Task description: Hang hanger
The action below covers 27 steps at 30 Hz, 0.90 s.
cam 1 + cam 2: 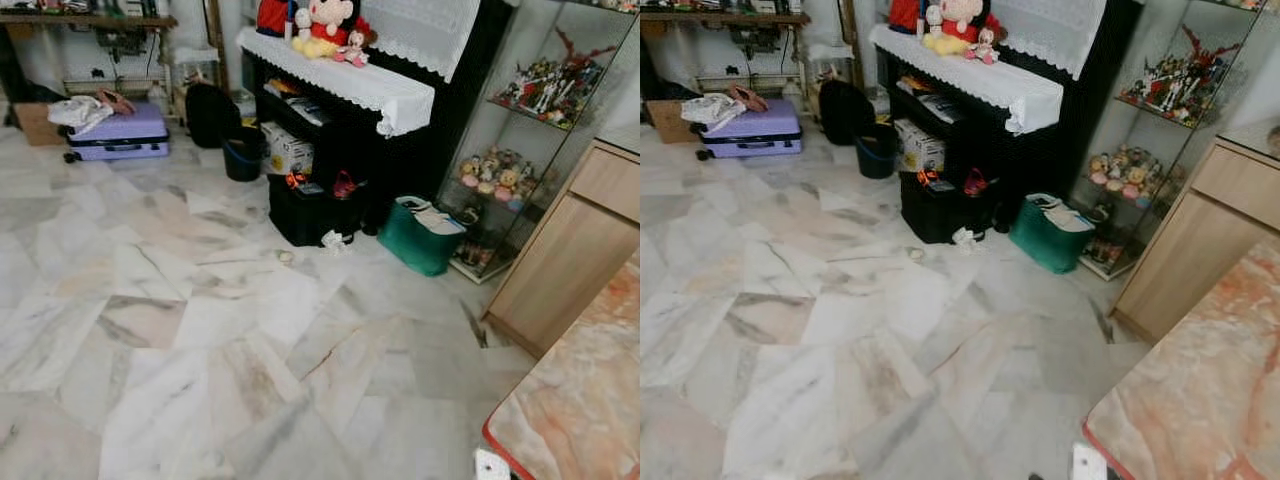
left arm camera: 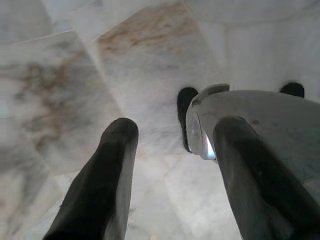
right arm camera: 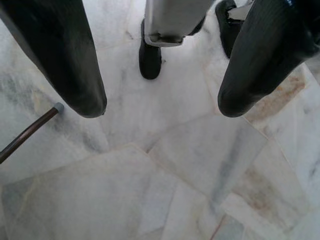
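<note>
My left gripper (image 2: 175, 130) hangs open above the marble floor (image 1: 200, 330), with nothing between its two black fingers (image 2: 107, 185). My right gripper (image 3: 162, 107) is also open and empty, pointing down at the floor. Behind the fingers, the wrist views show my silver leg (image 3: 170, 20) and black feet (image 3: 149, 60) standing on the tiles. A thin brown rod with a grey tip (image 3: 30, 132) lies or leans close to the right gripper's fingers.
A black piano (image 1: 400, 110) with a white lace cover and plush toys (image 1: 325, 25) stands ahead. Before it are a black box (image 1: 305, 210), a green bag (image 1: 420, 238) and a dark bucket (image 1: 243, 155). A purple suitcase (image 1: 118, 133) lies far left. A wooden cabinet (image 1: 575, 250) and marble tabletop (image 1: 575, 400) are at right.
</note>
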{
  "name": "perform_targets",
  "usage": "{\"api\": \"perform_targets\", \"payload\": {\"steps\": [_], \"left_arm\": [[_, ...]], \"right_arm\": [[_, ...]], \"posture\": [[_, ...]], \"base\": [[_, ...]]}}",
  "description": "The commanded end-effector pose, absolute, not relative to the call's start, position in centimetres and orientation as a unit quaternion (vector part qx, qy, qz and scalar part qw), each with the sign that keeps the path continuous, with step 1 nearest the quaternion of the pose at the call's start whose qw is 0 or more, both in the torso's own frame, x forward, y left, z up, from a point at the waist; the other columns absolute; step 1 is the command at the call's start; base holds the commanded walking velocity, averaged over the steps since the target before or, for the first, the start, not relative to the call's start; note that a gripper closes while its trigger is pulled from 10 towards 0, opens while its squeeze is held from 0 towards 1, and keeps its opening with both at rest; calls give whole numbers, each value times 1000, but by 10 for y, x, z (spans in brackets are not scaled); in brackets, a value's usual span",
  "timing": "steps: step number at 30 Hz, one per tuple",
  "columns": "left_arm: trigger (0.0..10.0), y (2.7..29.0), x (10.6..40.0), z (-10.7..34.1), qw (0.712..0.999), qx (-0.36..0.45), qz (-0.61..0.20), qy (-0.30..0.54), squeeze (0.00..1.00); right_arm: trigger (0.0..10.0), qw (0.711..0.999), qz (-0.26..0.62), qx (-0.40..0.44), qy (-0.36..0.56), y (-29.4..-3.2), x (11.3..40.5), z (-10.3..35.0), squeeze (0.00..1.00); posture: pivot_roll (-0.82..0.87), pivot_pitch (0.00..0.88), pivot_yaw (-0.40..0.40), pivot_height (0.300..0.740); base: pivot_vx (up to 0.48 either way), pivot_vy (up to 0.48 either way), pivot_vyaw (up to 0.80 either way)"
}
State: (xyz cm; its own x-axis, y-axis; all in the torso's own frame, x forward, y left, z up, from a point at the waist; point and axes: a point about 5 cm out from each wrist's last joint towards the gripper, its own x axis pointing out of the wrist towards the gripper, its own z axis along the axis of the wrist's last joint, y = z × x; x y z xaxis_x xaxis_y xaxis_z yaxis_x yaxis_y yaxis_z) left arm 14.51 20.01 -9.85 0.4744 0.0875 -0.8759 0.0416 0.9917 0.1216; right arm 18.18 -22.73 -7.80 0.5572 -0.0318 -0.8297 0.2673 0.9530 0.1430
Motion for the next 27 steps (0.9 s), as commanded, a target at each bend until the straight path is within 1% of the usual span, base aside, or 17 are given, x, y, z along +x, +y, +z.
{"api": "perform_targets", "payload": {"steps": [1, 2, 4, 5, 7, 8, 9, 10, 11, 12, 15, 16, 19, 20, 21, 22, 27], "left_arm": [[10000, 184, 144, -101, 856, 70, -14, 513, 0], [10000, 184, 144, -101, 856, 70, -14, 513, 0], [10000, 172, 147, -101, 855, 78, -42, 511, 0], [10000, 172, 147, -101, 855, 78, -42, 511, 0], [10000, 166, 143, -103, 848, 98, -78, 514, 0], [10000, 166, 142, -103, 847, 102, -85, 515, 0], [10000, 169, 144, -102, 848, 106, -87, 511, 0], [10000, 177, 154, -97, 855, 110, -81, 501, 0], [10000, 185, 169, -90, 869, 102, -51, 482, 0], [10000, 185, 169, -90, 869, 102, -51, 482, 0], [10000, 192, 185, -83, 876, 95, -26, 471, 0], [10000, 190, 189, -81, 875, 110, -37, 469, 0], [10000, 191, 196, -78, 878, 117, -39, 463, 0], [10000, 191, 198, -77, 878, 121, -43, 461, 0], [10000, 191, 198, -77, 878, 121, -43, 461, 0], [10000, 189, 199, -76, 877, 126, -53, 461, 0], [10000, 196, 201, -74, 876, 137, -52, 460, 0]], "right_arm": [[10000, 877, -105, 133, 449, -239, 182, -75, 0], [10000, 877, -105, 133, 449, -239, 182, -75, 0], [10000, 875, -111, 129, 454, -249, 174, -76, 0], [10000, 875, -111, 129, 454, -249, 174, -76, 0], [10000, 870, -112, 124, 463, -250, 166, -79, 0], [10000, 868, -114, 124, 466, -249, 164, -80, 0], [10000, 865, -131, 136, 464, -248, 163, -81, 0], [10000, 861, -153, 157, 460, -244, 163, -82, 0], [10000, 863, -150, 164, 454, -240, 168, -81, 0], [10000, 863, -150, 164, 454, -240, 168, -81, 0], [10000, 867, -148, 173, 443, -232, 179, -78, 0], [10000, 867, -145, 179, 441, -228, 184, -77, 0], [10000, 873, -129, 162, 441, -222, 192, -75, 0], [10000, 872, -153, 188, 426, -220, 196, -73, 0], [10000, 872, -153, 188, 426, -220, 196, -73, 0], [10000, 873, -165, 208, 409, -219, 200, -71, 0], [10000, 873, -169, 214, 405, -217, 205, -69, 0]], "posture": [[175, 0, -56, 740], [175, 0, -56, 740], [148, 0, -31, 740], [148, 0, -31, 740], [136, 0, -9, 740], [140, 0, -15, 740], [150, 0, -44, 740], [142, 0, -59, 740], [124, 0, -50, 740], [124, 0, -50, 740], [139, 0, -42, 740], [139, 0, -42, 740], [105, 0, -12, 740], [106, 0, 12, 740], [106, 0, 12, 740], [107, 0, 22, 740], [112, 0, 46, 740]], "base": [[0, 0, 0], [0, 0, 0], [0, 0, 0], [0, 0, 0], [0, 0, 0], [0, 0, 0], [0, 0, 0], [0, 0, 0], [0, 0, 0], [0, 0, 0], [0, 0, 0], [0, 0, 0], [0, 0, 0], [0, 0, 0], [0, 0, 0], [0, 0, 0], [0, 0, 0]]}}
